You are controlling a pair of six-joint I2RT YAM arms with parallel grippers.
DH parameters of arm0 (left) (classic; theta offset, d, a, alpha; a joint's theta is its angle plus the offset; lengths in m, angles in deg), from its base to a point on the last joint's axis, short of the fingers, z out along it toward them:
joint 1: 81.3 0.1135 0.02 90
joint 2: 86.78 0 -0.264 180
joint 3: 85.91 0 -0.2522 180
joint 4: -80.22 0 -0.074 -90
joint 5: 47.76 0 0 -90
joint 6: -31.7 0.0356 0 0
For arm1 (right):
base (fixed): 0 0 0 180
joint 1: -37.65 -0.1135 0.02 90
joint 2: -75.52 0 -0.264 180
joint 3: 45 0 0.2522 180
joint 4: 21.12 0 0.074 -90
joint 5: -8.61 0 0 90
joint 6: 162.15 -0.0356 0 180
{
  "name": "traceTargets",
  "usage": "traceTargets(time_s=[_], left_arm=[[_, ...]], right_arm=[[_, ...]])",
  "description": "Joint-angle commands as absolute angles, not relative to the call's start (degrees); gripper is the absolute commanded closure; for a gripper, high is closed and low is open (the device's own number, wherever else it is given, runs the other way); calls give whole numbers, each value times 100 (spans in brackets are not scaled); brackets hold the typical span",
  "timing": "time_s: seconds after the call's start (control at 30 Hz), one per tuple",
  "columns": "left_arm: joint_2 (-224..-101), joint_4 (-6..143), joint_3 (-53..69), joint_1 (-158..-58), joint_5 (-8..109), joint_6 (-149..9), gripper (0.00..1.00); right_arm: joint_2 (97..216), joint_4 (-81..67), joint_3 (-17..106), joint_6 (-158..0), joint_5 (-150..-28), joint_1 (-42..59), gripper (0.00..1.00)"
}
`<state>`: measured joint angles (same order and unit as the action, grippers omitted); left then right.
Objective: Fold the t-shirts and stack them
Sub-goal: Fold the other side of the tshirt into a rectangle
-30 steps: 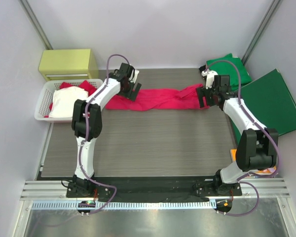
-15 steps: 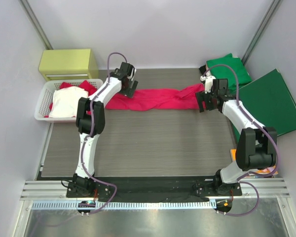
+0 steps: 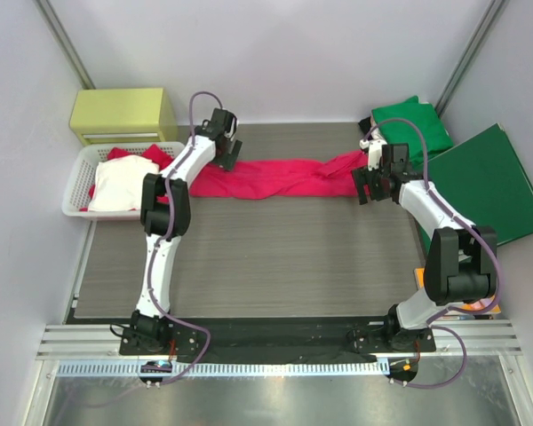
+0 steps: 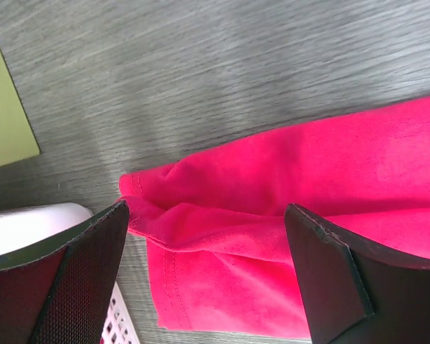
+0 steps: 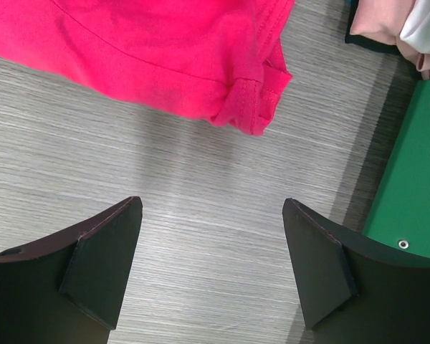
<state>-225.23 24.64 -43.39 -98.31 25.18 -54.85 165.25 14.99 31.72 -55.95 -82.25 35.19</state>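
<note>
Pinkish-red t-shirt: drawn into a long band on the table, just right of the white basket.
Top view: left gripper at the shirt end beside the basket, right gripper at the end far from it. Left wrist view: jaws apart, empty, above the bunched corner. Right wrist view: jaws apart, empty, near the hem.
</note>
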Motion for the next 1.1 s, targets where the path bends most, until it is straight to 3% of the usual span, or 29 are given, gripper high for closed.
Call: traceTargets(time_s=[0.0, 0.1, 0.4, 0.53, 0.83, 1.07], left_arm=[[-22197, 2690, -4317, -9791, 2352, -5434, 11], [-21520, 3287, -3422, -9800, 2484, -5452, 11], [-20640, 3534, -2778, -9800, 2388, -5224, 10], [-20613, 3544, -2760, -9800, 2238, -5109, 10], [-20850, 2963, -2514, -9844, 3161, -5803, 11], [-21385, 2612, -3120, -9879, 3152, -5795, 11]], right_arm=[[16402, 1277, 3143, -5536, -8156, 3519, 15], [16411, 1268, 3073, -5554, -8174, 3519, 15], [16385, 1216, 3002, -5633, -8367, 3519, 15], [16359, 1216, 2967, -5616, -8306, 3519, 15], [16350, 1198, 2984, -5581, -8279, 3510, 15], [16420, 1137, 2923, -5519, -8191, 3510, 15]])
